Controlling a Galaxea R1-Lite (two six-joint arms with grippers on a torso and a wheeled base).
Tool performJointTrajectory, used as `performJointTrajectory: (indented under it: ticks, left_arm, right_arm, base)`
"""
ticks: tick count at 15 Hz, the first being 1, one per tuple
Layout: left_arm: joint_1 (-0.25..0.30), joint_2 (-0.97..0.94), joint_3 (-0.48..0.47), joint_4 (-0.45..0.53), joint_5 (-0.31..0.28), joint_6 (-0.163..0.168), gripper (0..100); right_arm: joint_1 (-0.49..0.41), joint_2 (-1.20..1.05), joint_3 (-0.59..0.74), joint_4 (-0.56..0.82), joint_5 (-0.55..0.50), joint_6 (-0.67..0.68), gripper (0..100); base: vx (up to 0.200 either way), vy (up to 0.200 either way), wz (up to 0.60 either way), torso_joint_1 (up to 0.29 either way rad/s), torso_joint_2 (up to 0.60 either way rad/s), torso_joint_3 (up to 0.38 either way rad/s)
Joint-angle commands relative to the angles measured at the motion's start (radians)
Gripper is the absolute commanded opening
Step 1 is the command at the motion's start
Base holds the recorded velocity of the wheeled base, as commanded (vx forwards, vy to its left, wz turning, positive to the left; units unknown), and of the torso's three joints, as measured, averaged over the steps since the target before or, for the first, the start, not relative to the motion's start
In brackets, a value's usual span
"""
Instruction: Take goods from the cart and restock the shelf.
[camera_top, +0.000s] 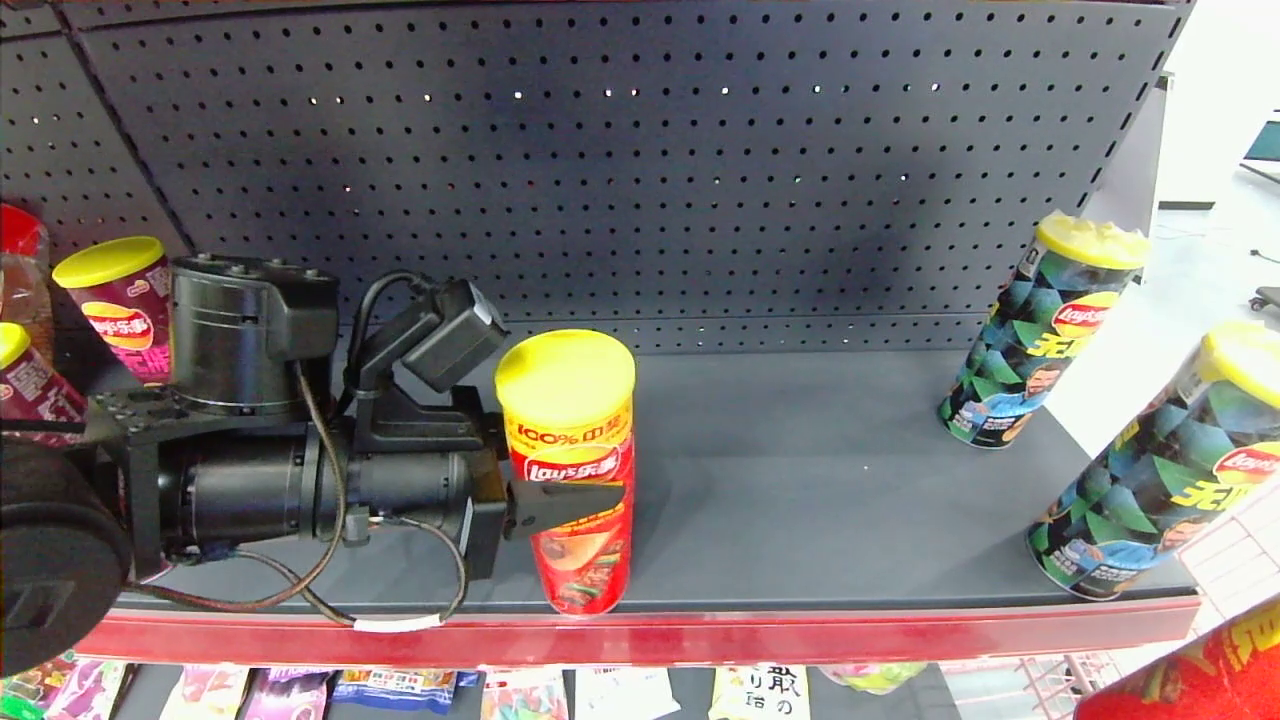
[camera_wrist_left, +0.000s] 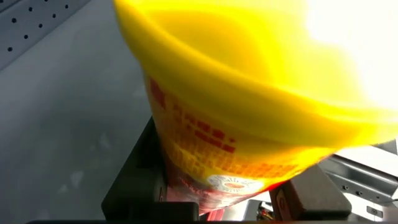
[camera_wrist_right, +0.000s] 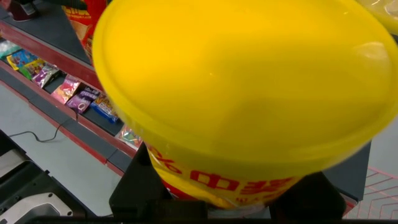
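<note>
At upper left stood purple cans (camera_top: 120, 300). Left of centre, the left gripper (camera_top: 575, 500) was clamped around a red chip can (camera_top: 570, 400) standing upright near the front edge of the shelf (camera_top: 800, 480). Two blue-green cans (camera_top: 1040, 330) stood at right. In the right wrist view, the right gripper (camera_wrist_right: 230, 205) grasped a second red can (camera_wrist_right: 242, 93).

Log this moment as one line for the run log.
left hand: shut on red can | red can: upright, shelf front edge | right hand: shut on second can
</note>
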Motion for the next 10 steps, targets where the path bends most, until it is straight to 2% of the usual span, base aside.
performJointTrajectory:
  ticks: [1,2,3,10]
  left_arm:
    - [-0.001,-0.002,0.013,0.003,-0.001,-0.001,0]
    - [-0.003,-0.008,0.018,0.002,-0.001,0.001,0]
    - [-0.003,-0.011,0.016,0.002,0.001,-0.003,100]
    - [0.02,-0.093,0.082,0.002,0.032,-0.004,100]
  right_arm:
    - [0.0,-0.002,-0.001,0.0,0.001,0.0,0]
    - [0.0,-0.002,-0.001,0.0,0.001,0.0,0]
    - [0.0,-0.002,-0.001,0.0,0.001,0.0,0]
    - [0.0,0.003,0.009,0.0,-0.001,0.0,0]
  base:
    - [0.0,0.0,0.0,0.0,0.0,0.0]
    - [0.0,0.0,0.0,0.0,0.0,0.0]
    - [0.0,0.0,0.0,0.0,0.0,0.0]
    - [0.0,0.0,0.0,0.0,0.0,0.0]
